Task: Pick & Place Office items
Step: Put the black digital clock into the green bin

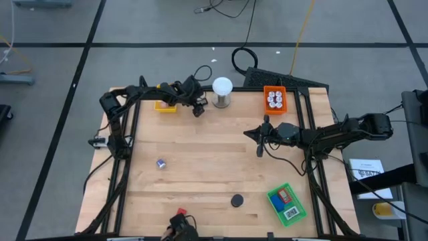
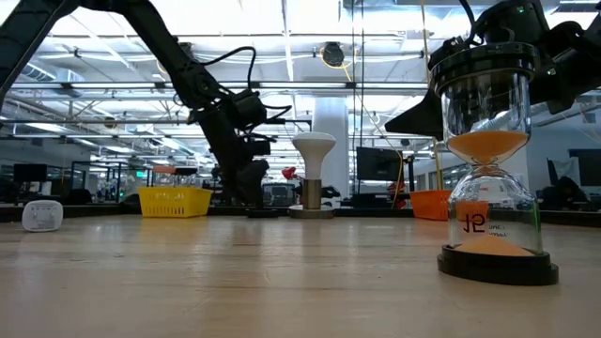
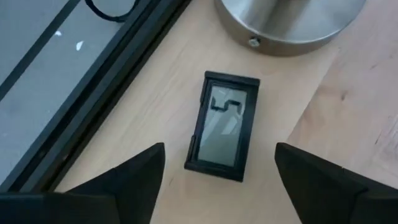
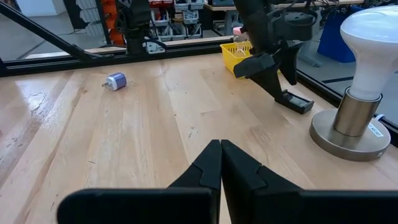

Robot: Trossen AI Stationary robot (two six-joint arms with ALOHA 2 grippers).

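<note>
L pincer (image 3: pixel 219 171) hovering over a small black flat device w/ a grey display (image 3: pixel 222 126), fingers spread wide, one on each side of it, nothing held. Device lying flat on the counter (image 3: pixel 348 112), directly below and between the fingers, long axis running away from the pincer; lamp's round metal base (image 3: pixel 286 22) just beyond its far end.

Judgement: this is either pre-grasp or just-released; can't tell which from here. If picking: come straight down, keep the device centred, close across the narrow sides, not the long way. It is thin and flat, so fingertips need to get nearly to the wood or they will skate over the top edge. Watch the lamp base when lifting.

Yellow tray (image 1: pixel 166 105) sitting just behind L pincer, likely drop spot.

R pincer (image 4: pixel 220 163) closed tight, empty, idling mid-counter. Small blue-grey round piece (image 4: pixel 115 81) well ahead of it, untouched.
</note>
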